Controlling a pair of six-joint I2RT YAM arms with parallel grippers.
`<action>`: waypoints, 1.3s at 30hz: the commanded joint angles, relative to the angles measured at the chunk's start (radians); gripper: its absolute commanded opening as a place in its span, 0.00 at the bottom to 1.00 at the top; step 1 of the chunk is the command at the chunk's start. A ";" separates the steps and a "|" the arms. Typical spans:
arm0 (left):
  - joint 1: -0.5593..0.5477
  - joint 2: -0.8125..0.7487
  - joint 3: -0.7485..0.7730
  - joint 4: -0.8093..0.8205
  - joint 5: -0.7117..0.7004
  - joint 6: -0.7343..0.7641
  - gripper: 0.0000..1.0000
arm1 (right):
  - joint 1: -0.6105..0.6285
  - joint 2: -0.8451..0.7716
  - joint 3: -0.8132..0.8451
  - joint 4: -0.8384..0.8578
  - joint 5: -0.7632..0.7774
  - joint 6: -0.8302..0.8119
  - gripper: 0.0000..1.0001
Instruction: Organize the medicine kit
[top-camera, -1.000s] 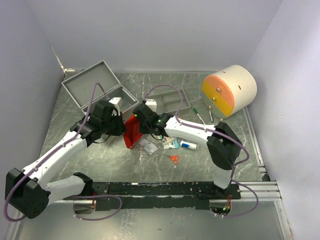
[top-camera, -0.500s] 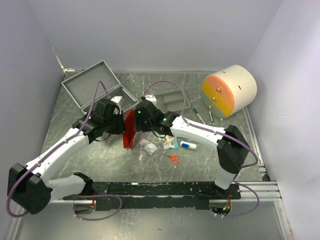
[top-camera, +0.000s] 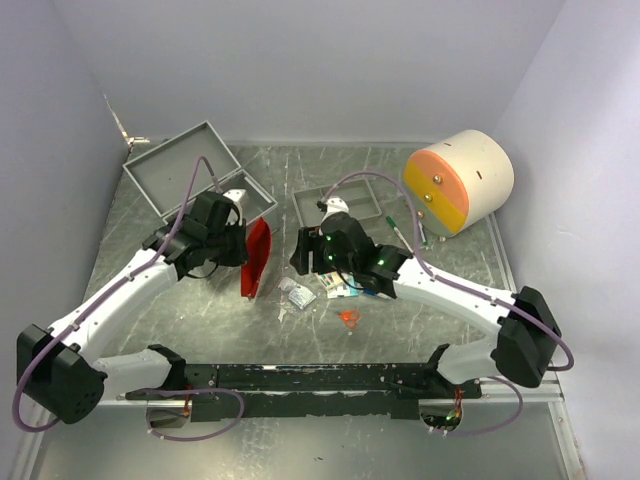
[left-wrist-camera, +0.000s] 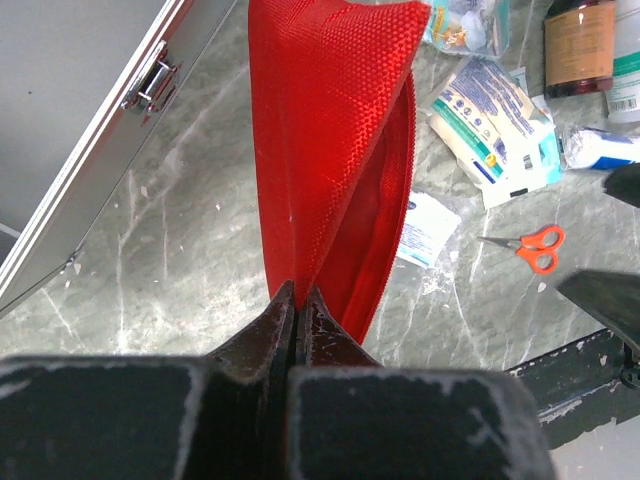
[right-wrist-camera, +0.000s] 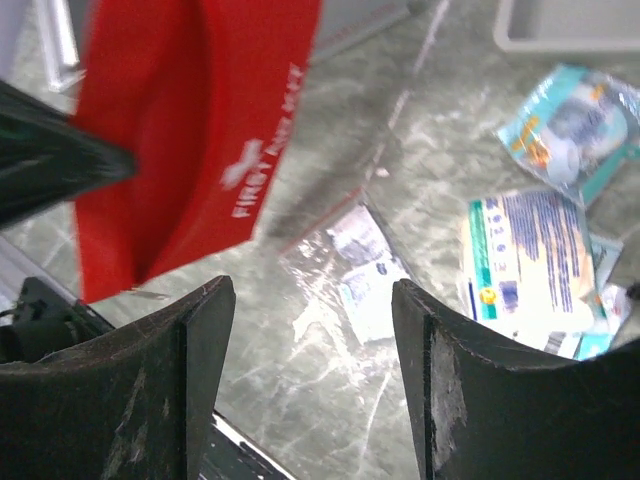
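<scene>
The medicine kit (top-camera: 180, 166), a silvery-grey metal case, lies open at the back left; its latched edge (left-wrist-camera: 90, 120) shows in the left wrist view. My left gripper (top-camera: 241, 250) (left-wrist-camera: 297, 296) is shut on the edge of the red first-aid pouch (top-camera: 256, 258) (left-wrist-camera: 335, 130), which hangs unzipped above the table. To the right of the pouch, my right gripper (top-camera: 302, 258) (right-wrist-camera: 312, 330) stands open with nothing between its fingers. It hovers over a clear packet (right-wrist-camera: 360, 265), and the pouch (right-wrist-camera: 190, 130) is at its upper left.
Loose supplies lie on the marble table: packets (top-camera: 300, 293) (right-wrist-camera: 535, 265), orange scissors (top-camera: 349, 317) (left-wrist-camera: 535, 247), a brown bottle (left-wrist-camera: 578, 40). A shallow grey divided tray (top-camera: 345, 200) sits behind them. A cream and orange cylinder (top-camera: 458, 180) stands at the back right.
My right gripper has opened, let go of the red pouch and drawn back to the right. The left gripper still holds the pouch, now hanging freer.
</scene>
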 joint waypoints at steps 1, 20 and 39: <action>-0.001 -0.015 0.060 -0.094 -0.025 0.017 0.07 | -0.009 0.063 -0.040 -0.083 0.007 0.075 0.63; 0.000 -0.029 -0.023 -0.043 0.018 0.002 0.07 | -0.010 0.305 -0.033 -0.095 -0.030 0.132 0.47; -0.001 -0.007 -0.037 -0.026 -0.004 0.014 0.07 | -0.032 0.494 0.192 -0.151 -0.098 -0.129 0.54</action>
